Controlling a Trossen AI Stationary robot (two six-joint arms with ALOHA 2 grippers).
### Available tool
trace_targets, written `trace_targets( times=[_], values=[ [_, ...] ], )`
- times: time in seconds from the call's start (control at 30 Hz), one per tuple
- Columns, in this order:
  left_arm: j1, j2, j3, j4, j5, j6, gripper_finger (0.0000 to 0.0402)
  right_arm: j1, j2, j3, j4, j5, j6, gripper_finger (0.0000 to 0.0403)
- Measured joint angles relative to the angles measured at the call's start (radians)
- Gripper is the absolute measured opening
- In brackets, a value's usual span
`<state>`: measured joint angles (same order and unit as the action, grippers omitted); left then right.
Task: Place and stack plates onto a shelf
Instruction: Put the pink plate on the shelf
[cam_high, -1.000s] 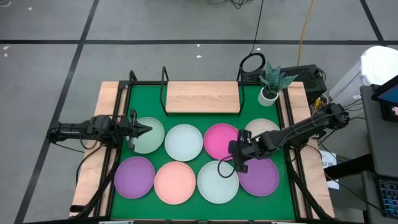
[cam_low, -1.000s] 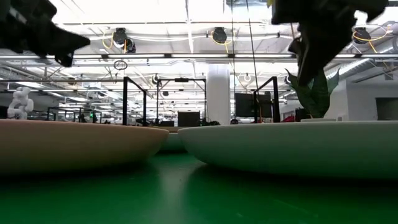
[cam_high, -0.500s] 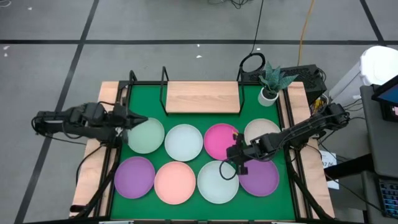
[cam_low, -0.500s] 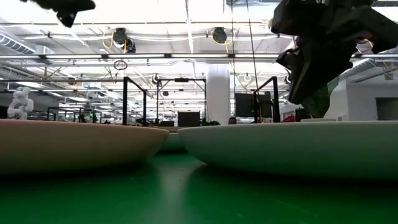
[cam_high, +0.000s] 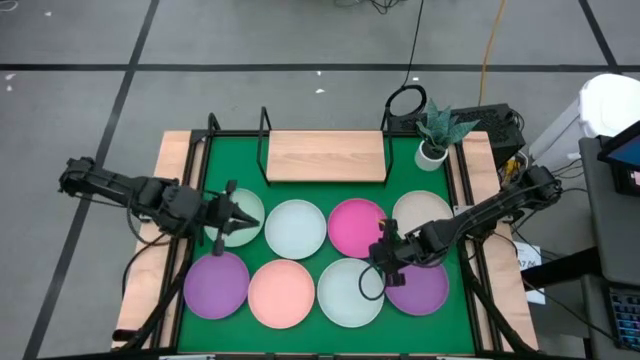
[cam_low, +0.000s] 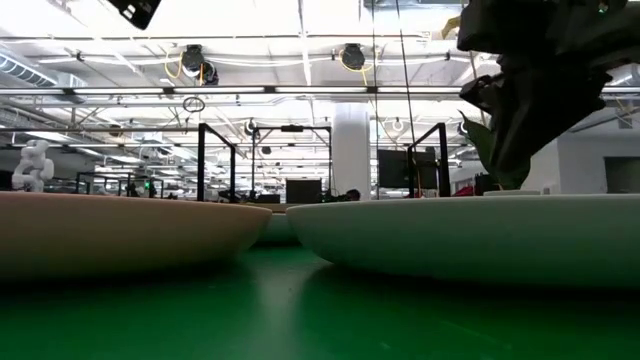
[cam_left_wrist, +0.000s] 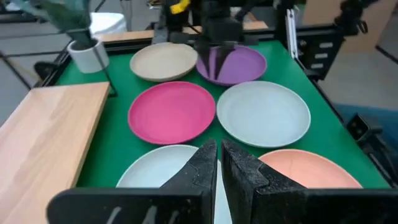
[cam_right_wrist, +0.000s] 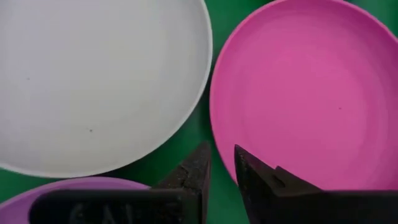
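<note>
As L arm swung inward, left hand clenched above mint plate, right hand slightly open, lower.

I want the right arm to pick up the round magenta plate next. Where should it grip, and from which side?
Grip the rim of the round magenta plate on its right-front arc, where the right gripper hovers, jaws nearly closed. The plate is shallow and lies flat on the green mat, so only the raised edge offers a hold. Probably come down from above, one finger inside the rim, one in the gap outside.
</note>
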<state>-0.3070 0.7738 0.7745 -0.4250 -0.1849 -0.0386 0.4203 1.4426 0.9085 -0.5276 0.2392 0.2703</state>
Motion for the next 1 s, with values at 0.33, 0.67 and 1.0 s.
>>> trace_targets(
  times=[0.33, 0.67, 1.0],
  values=[
    [-0.009, 0.059, 0.008, 0.061, -0.034, 0.057, 0.0029, -0.002, 0.062, 0.0, 0.001, 0.0, -0.011, 0.0139],
    [-0.018, 0.11, 0.008, 0.062, -0.034, 0.036, 0.0029, -0.002, 0.062, -0.091, 0.079, 0.024, -0.07, 0.012],
    [-0.056, 0.163, 0.007, 0.088, -0.035, 0.115, 0.0029, -0.01, 0.062, -0.155, 0.18, 0.077, -0.161, 0.0061]
  ],
)
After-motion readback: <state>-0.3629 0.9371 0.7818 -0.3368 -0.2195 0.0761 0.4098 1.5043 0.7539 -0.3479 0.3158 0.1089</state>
